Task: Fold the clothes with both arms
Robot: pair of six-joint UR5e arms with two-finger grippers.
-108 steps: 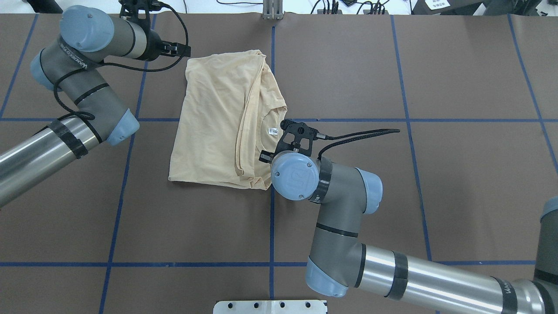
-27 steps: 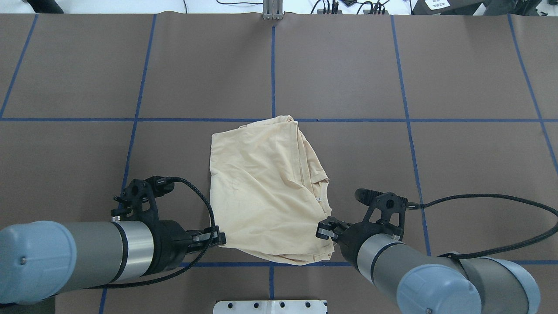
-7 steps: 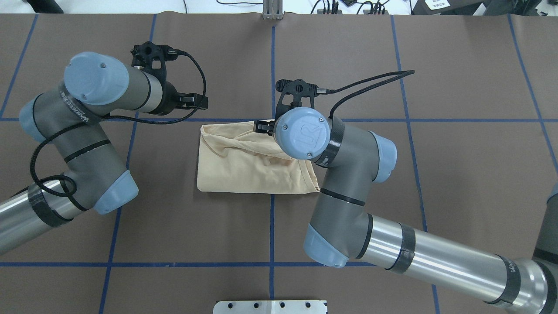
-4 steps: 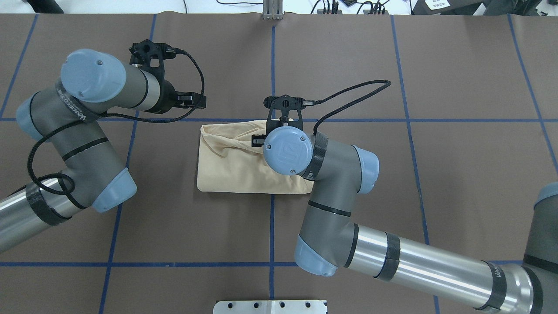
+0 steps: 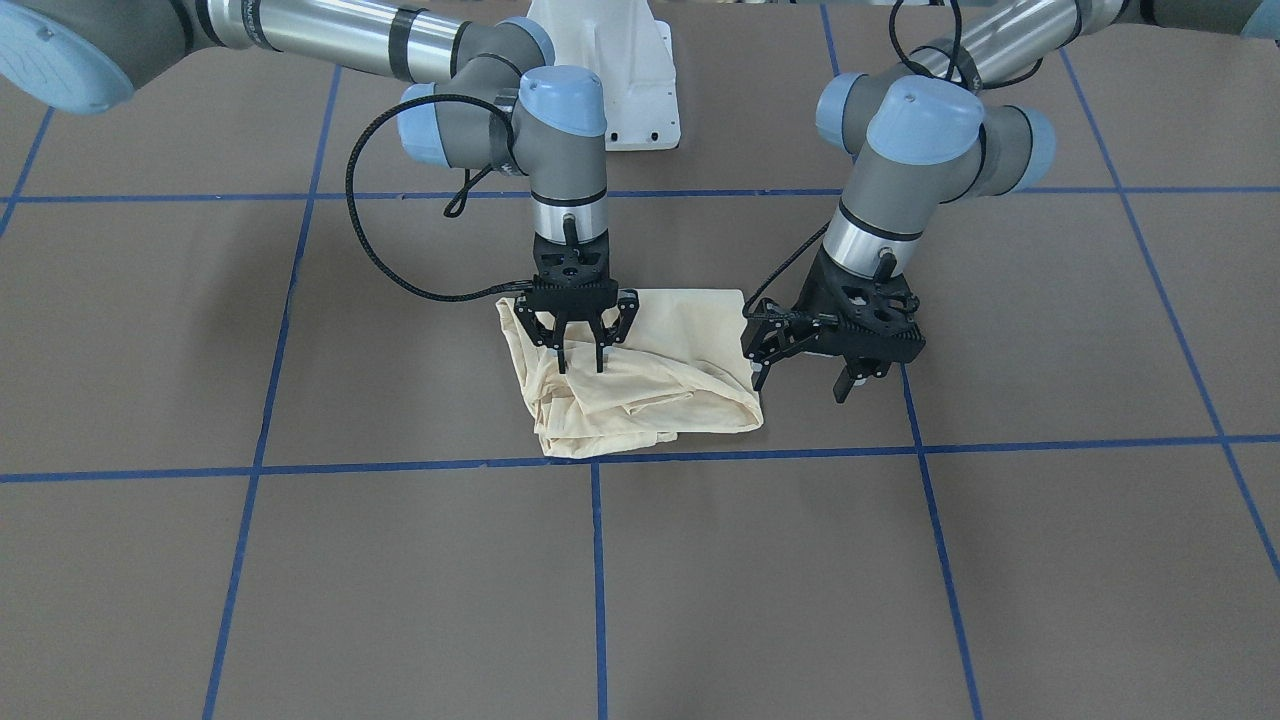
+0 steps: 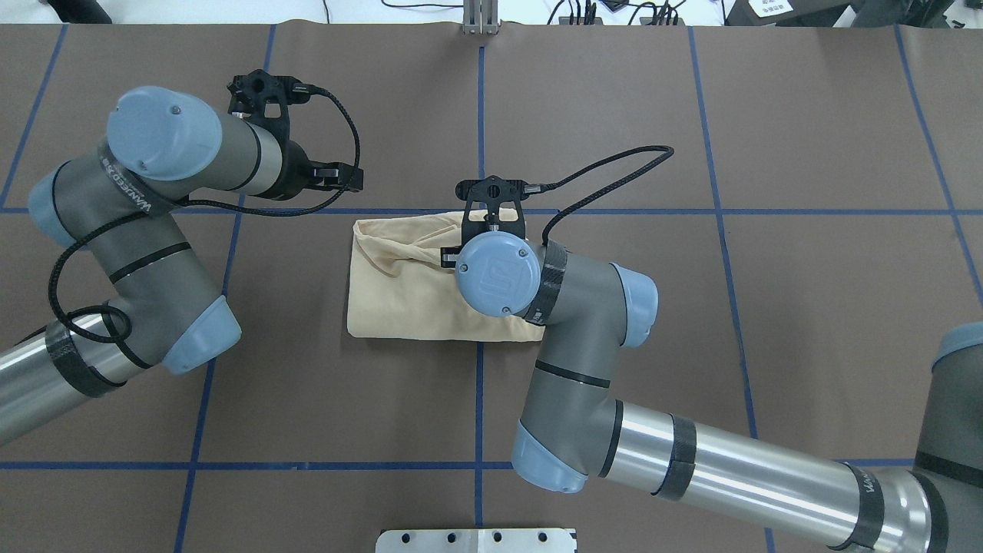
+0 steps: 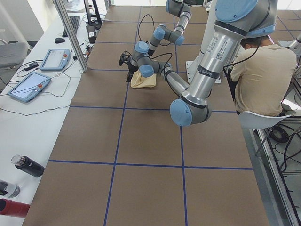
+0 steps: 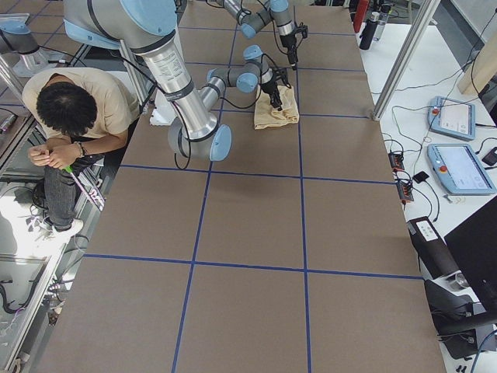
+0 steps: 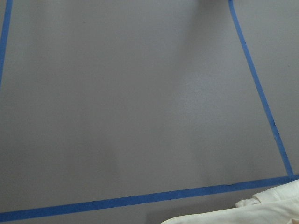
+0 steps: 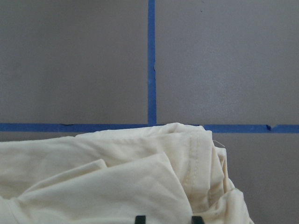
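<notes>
The cream-yellow shirt (image 5: 650, 390) lies folded into a small rumpled rectangle near the table's middle (image 6: 407, 299); its print and neck label are hidden. My right gripper (image 5: 581, 366) points down at a slant over the shirt's right part, jaws open, fingertips at the top cloth layer. In the overhead view its wrist hides it. The right wrist view shows the shirt (image 10: 117, 186) with both fingertips (image 10: 140, 218) at the bottom edge. My left gripper (image 5: 800, 383) is open and empty, hovering just beyond the shirt's left far corner (image 6: 355, 178). A shirt corner shows in the left wrist view (image 9: 261, 212).
Blue tape lines (image 6: 480, 138) divide the brown table. The white pedestal base (image 5: 610, 70) stands at the robot's side. A seated person (image 7: 263, 70) is beside the table. Control tablets (image 7: 28, 87) and bottles (image 7: 28, 165) lie on the side bench.
The shirt was pulled toward the robot and folded in half. In the last second my right wrist moved left over the shirt; the left arm barely shifted.
</notes>
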